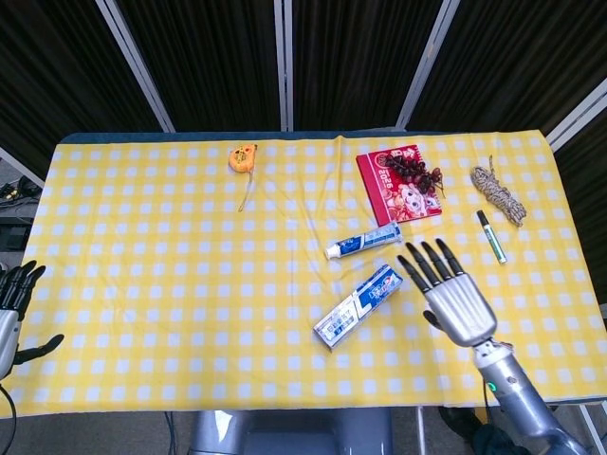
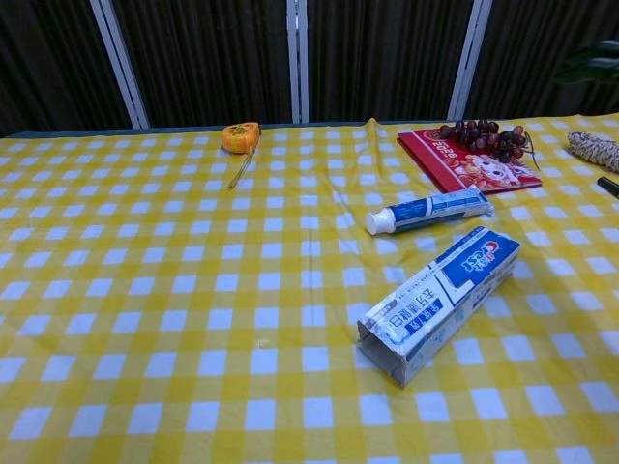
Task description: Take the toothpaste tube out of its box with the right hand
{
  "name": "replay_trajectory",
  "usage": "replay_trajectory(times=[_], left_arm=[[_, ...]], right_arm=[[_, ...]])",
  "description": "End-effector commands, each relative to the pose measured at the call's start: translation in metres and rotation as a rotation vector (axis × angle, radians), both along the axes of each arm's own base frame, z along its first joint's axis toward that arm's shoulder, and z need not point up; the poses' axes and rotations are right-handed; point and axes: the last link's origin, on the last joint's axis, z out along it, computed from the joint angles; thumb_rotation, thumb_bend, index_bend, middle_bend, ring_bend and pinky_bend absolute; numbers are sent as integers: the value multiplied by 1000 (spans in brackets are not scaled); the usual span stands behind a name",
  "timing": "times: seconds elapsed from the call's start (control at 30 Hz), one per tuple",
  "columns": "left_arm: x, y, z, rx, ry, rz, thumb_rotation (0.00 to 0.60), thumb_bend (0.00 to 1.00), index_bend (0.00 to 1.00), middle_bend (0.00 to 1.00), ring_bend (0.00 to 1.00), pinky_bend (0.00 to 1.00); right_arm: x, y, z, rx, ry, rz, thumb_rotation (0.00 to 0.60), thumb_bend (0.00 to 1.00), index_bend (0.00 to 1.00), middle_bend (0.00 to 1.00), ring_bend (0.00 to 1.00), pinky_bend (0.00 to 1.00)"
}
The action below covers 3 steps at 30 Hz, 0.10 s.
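Note:
The blue and white toothpaste tube (image 1: 364, 241) (image 2: 428, 210) lies flat on the yellow checked cloth, out of its box, cap pointing left. Its box (image 1: 358, 305) (image 2: 437, 304) lies just nearer, slanted, with its open end toward the front left. In the head view my right hand (image 1: 451, 297) hovers to the right of the box, fingers spread and holding nothing; the chest view shows only its fingertips at the upper right edge. At the left edge of the head view my left hand (image 1: 13, 313) stays raised beside the table, fingers apart and empty.
At the back lie an orange tape measure (image 1: 243, 157) (image 2: 240, 136) and a red booklet (image 1: 398, 182) (image 2: 464, 164) with dark grapes (image 1: 414, 172) (image 2: 486, 134) on it. A twine bundle (image 1: 497, 193) and a marker pen (image 1: 490, 236) lie at the right.

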Motion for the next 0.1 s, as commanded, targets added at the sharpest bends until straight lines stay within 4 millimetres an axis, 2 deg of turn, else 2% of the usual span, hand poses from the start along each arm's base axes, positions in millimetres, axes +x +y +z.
replay_trajectory(times=[0.03, 0.1], left_arm=[[1, -1, 0, 2, 0, -4, 600, 0, 0, 0, 0, 0], [2, -2, -1, 3, -1, -6, 600, 0, 0, 0, 0, 0]], right_arm=[[-45, 24, 25, -63, -22, -70, 600, 0, 0, 0, 0, 0], [-56, 28, 26, -85, -33, -86, 600, 0, 0, 0, 0, 0]])
